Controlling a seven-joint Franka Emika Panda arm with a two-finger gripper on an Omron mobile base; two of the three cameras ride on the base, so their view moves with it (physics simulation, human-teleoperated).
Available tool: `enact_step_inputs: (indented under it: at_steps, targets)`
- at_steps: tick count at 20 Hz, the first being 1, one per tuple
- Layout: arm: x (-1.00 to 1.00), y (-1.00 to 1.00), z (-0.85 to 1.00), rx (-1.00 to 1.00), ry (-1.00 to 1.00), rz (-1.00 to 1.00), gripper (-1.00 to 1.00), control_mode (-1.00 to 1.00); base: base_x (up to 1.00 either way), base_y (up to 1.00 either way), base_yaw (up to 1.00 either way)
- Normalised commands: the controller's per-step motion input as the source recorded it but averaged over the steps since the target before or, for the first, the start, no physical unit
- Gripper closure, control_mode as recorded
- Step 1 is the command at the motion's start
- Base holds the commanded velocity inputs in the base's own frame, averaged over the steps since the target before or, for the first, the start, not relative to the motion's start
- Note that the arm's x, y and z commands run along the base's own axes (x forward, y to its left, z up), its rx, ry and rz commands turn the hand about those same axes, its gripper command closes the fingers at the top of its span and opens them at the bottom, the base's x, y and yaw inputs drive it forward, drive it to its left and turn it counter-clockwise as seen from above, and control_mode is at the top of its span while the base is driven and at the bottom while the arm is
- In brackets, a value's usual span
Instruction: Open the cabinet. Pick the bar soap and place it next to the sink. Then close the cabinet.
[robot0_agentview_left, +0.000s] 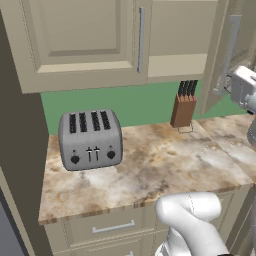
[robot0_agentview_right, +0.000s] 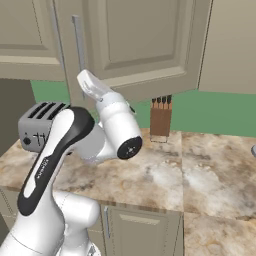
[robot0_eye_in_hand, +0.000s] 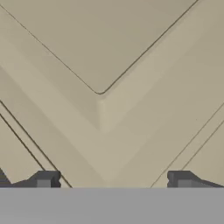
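Tan marbled stone forms the counter (robot0_agentview_left: 165, 165) in the left base view, below a green wall. A grey four-slot toaster (robot0_agentview_left: 90, 139) is placed on its left part, and a wooden knife block (robot0_agentview_left: 183, 107) is set at the far edge, against the wall. Above, the beige cabinet (robot0_agentview_left: 75, 40) is seen with a long vertical silver handle (robot0_agentview_left: 141, 40); at the right one door (robot0_agentview_left: 225, 55) is swung open, and the white hand of the arm is seen just beside it.

From the right base view, the open door (robot0_agentview_right: 145, 45) is seen from its front, hanging out over the counter (robot0_agentview_right: 210, 160). The white arm is raised in front of it, and the toaster (robot0_agentview_right: 37, 125) is partly hidden behind the arm. The knife block (robot0_agentview_right: 161, 119) is seen below the door edge.

From the hand view, a raised beige door panel (robot0_eye_in_hand: 105, 87) is seen very near. The gripper (robot0_eye_in_hand: 113, 180) is pointed at it with its jaws wide apart and nothing between them.
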Motion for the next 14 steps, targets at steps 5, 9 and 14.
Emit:
enact_step_inputs:
  at_steps: [5,9,14]
  targets:
    - [0.69,0.26,0.31,-0.08,0.00,-0.03,-1.00,-1.00,0.00,0.00,0.00]
    - [0.63,0.14,0.10,-0.09,0.04,-0.03,-1.00,-1.00,0.00,0.00,0.00]
    - [0.46,0.08,0.00,-0.10,0.05,0.00,-1.00,-1.00,0.00,0.00,0.00]
